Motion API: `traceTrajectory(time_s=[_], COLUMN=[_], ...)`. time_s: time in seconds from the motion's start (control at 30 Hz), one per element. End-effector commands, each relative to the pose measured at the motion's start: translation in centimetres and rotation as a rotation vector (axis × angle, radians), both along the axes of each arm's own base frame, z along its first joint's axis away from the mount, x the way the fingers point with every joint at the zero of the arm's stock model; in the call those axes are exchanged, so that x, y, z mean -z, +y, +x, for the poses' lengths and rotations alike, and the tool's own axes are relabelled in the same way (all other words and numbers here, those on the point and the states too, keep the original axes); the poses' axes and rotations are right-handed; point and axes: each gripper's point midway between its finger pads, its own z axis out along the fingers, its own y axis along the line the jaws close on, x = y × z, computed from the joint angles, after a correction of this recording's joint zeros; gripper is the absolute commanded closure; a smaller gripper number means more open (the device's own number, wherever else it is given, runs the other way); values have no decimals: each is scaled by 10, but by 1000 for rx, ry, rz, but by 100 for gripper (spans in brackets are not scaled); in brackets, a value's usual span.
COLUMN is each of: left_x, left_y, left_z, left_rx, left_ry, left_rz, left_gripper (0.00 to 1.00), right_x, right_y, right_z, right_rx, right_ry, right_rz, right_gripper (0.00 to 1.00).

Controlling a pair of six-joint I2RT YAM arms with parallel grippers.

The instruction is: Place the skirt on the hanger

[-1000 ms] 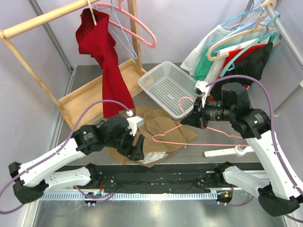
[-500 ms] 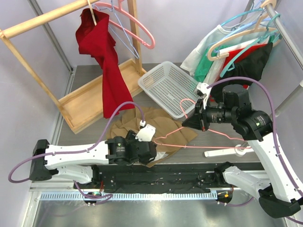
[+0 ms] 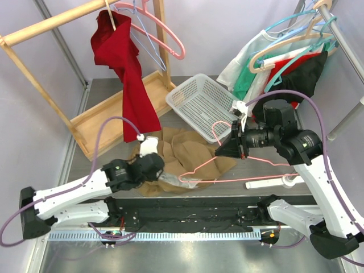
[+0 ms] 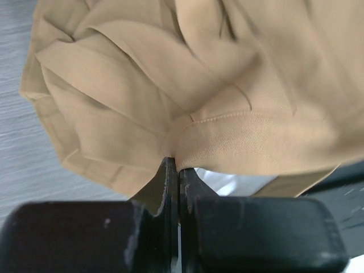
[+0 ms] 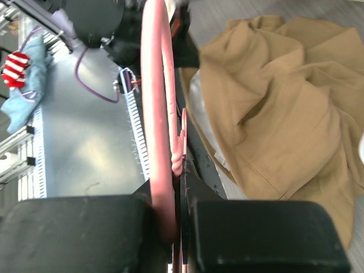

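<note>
Left wrist view: the left claw (image 4: 179, 170) is pressed together on a stitched edge of the tan skirt (image 4: 227, 85). The skirt lies crumpled on the tabletop (image 4: 17, 142), just beyond the arms' bases. To its right, the right claw (image 5: 181, 176) pinches the pink hanger (image 5: 154, 85), whose tip overlaps the skirt from above. Beyond sits a white basket (image 3: 202, 105). Farthest back, a red garment (image 3: 128, 74) hangs on a wooden rack (image 3: 57, 20).

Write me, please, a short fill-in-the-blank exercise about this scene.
1. The left hand is shut on the tan skirt, behind which lies a ____ basket.
2. The right hand grips a ____ hanger.
3. The garment hanging from the wooden rack is ____.
Missing words: white; pink; red.
</note>
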Motion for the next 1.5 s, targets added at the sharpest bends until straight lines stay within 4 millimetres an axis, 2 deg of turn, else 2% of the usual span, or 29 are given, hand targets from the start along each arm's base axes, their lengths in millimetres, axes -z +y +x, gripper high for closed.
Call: traceTrajectory(time_s=[0.0, 0.1, 0.13, 0.2, 0.37, 0.47, 0.57, 0.67, 0.7, 0.73, 0.8, 0.87, 0.97, 1.1, 1.13, 1.27, 1.33, 1.4, 1.47], left_x=[-29, -35, -35, -33, -31, -30, -27, -16, -17, -6, -5, 6, 10, 18, 23, 32, 31, 22, 17], left_y=[-10, -14, -16, -16, -18, -11, -7, -4, -4, 2, 7, 16, 23, 21, 22, 28, 30, 28, 28], left_z=[29, 42, 44, 51, 65, 76, 76, 63, 57, 50, 44, 39, 41, 40, 37, 28, 26, 25, 24], left_rx=[-18, -6, 2, 2, 4, -15, -13, 25, 34, 22, 8, -30, -84, -109, -119, -148, -153, -158, -158], left_ry=[-60, -49, -48, -46, -23, -20, -5, 40, 46, 76, 73, 87, 77, 110, 128, 162, 162, 155, 153], left_rz=[-183, -195, -187, -167, -220, -252, -262, -264, -279, -266, -279, -279, -301, -323, -317, -310, -315, -342, -349], left_gripper=[100, 100, 100, 100, 100, 100, 100, 100, 100, 100, 100, 100, 100, 100, 100, 100, 100, 98, 86], right_x=[1, 12, 14, 20, 53, 69, 70, 55, 56, 54, 46, 42, 43, 44, 43, 40, 47, 63, 75], right_y=[13, 24, 27, 34, 46, 50, 52, 54, 55, 57, 65, 72, 82, 92, 95, 103, 104, 104, 106], right_z=[0, 13, 27, 36, 70, 96, 120, 141, 148, 150, 151, 150, 141, 130, 121, 114, 120, 129, 137], right_rx=[-92, -81, -43, -32, 47, 126, 200, 237, 247, 237, 192, 152, 67, -31, -87, -157, -128, -88, -53], right_ry=[10, 45, 21, 18, 46, 43, 2, -74, -77, -82, -80, -73, -37, -11, 22, 41, 44, 79, 97], right_rz=[55, 80, 76, 82, 25, -11, -10, 1, -9, -5, 16, 35, 75, 143, 172, 246, 235, 202, 178], right_gripper=[99, 99, 99, 99, 99, 99, 99, 99, 99, 99, 99, 99, 99, 99, 99, 99, 99, 99, 99])
